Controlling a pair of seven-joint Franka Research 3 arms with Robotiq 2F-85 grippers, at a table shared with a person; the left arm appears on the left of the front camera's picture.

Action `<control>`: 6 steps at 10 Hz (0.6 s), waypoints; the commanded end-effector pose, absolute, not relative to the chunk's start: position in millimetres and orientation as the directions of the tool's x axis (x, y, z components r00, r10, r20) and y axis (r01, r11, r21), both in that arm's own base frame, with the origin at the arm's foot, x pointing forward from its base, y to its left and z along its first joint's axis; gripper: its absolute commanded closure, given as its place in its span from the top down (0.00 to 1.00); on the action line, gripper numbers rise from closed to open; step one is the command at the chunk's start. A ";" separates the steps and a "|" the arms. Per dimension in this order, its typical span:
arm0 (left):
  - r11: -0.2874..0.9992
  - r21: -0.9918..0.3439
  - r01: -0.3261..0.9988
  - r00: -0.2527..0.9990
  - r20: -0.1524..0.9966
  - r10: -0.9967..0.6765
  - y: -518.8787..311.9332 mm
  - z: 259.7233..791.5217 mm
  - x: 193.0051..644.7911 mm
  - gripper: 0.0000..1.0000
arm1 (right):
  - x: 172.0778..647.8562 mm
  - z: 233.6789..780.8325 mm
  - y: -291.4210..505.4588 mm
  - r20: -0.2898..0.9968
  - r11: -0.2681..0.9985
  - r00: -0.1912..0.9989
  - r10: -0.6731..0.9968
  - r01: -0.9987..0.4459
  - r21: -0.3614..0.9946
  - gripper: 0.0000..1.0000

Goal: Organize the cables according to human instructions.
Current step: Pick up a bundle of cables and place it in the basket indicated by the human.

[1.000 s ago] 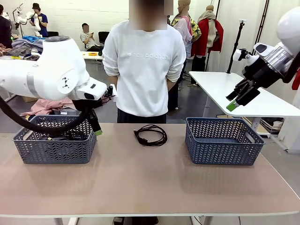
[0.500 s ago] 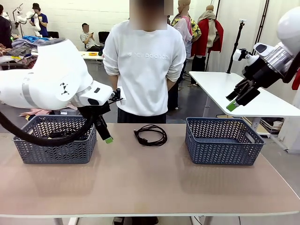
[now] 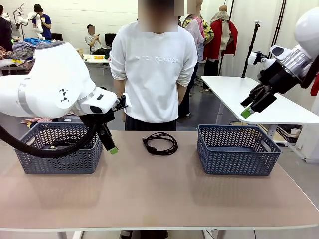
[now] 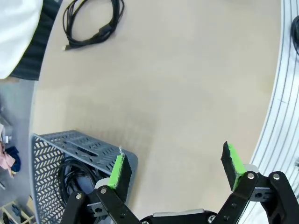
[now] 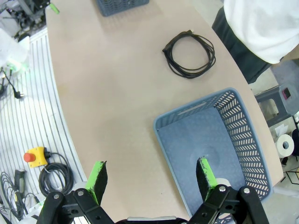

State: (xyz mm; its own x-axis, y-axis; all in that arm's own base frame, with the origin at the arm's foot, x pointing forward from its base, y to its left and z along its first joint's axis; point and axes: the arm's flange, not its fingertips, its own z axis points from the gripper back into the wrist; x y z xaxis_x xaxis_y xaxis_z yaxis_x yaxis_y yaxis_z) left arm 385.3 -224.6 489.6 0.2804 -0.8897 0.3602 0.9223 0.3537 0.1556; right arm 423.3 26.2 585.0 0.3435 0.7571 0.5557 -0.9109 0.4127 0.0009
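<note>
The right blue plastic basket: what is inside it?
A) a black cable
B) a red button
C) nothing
C: the right wrist view looks straight down into the right blue plastic basket and its floor is bare; the coiled black cable lies on the table outside it.

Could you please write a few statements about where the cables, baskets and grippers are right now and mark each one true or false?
1. A coiled cable lies on the table between the two baskets. True.
2. The right basket holds a cable. False: it is empty.
3. The left basket has cable in it. True.
4. The left gripper is shut on a cable. False: its fingers are spread wide with nothing between them.
5. The right gripper is open and holds nothing. True.
6. The person is pointing at the right basket. False: both arms are tucked behind the back.
</note>
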 end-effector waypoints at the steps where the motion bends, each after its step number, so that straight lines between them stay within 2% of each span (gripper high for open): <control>1: 0.352 0.163 0.922 0.276 0.361 -0.891 -226.2 490.5 386.0 1.00 | 424.3 587.7 26.1 0.554 0.414 0.343 0.758 -0.910 -0.002 1.00; 6: 0.352 0.163 0.922 0.276 0.361 -0.891 -226.2 490.5 386.0 1.00 | 424.3 587.7 26.1 0.554 0.414 0.343 0.758 -0.910 -0.002 1.00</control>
